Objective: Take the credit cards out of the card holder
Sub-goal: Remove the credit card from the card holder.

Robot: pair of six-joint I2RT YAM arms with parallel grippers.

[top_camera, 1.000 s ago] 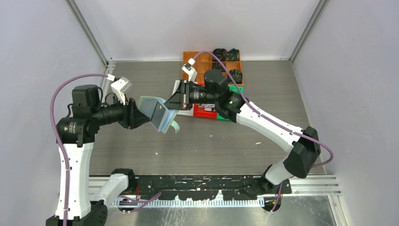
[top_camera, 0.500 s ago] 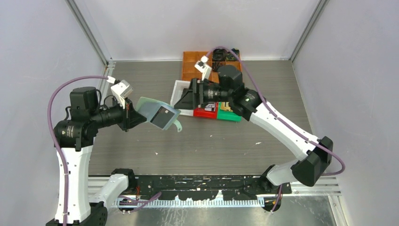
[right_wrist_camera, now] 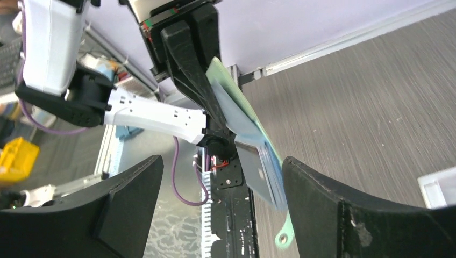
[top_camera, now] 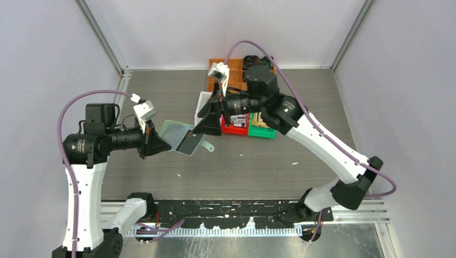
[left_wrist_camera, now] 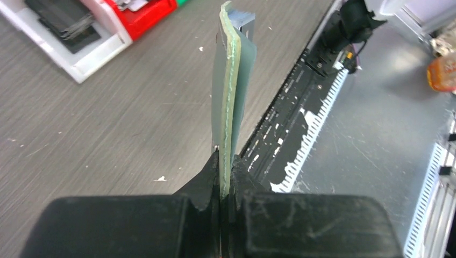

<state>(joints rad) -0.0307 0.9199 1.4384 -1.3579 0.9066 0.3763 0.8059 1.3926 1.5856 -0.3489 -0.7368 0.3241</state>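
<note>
Extraction step: left claw (left_wrist_camera: 223,157) pinches card holder (left_wrist_camera: 228,80); right claw (top_camera: 208,119), wide open and empty, must grip the card (right_wrist_camera: 257,173) just ahead.

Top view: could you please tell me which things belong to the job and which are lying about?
Job: card holder, dark card in it, left hand gripping it, open right hand.
Lying about: orange tray, red bin, green bin.

The overhead camera is looking down from the six-o'clock side, taking in the table (top_camera: 258,161). The left wrist camera is facing three o'clock, close to the card holder (left_wrist_camera: 228,97); the right wrist camera, facing eight o'clock, is sharing it.
</note>
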